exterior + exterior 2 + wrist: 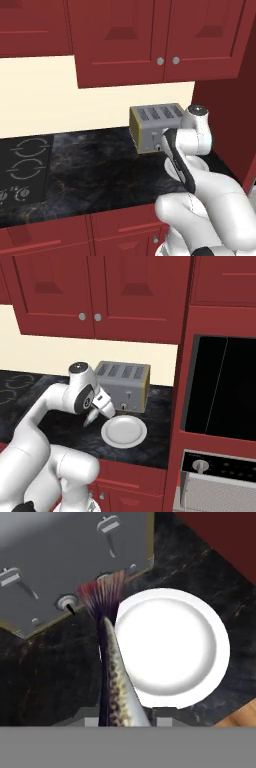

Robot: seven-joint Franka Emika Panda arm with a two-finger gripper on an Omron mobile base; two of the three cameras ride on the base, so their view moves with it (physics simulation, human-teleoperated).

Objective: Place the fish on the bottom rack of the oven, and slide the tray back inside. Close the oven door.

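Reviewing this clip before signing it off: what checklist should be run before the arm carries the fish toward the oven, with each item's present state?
1. Gripper shut on the fish: ok.
2. Fish lifted off the white plate: ok, it hangs beside the rim.
3. Tail fin away from the toaster: cannot tell, they overlap in the hand view.
4. Oven door open: cannot tell.
5. Bottom rack pulled out: cannot tell.

glossy white arm [35,436] (dark joints)
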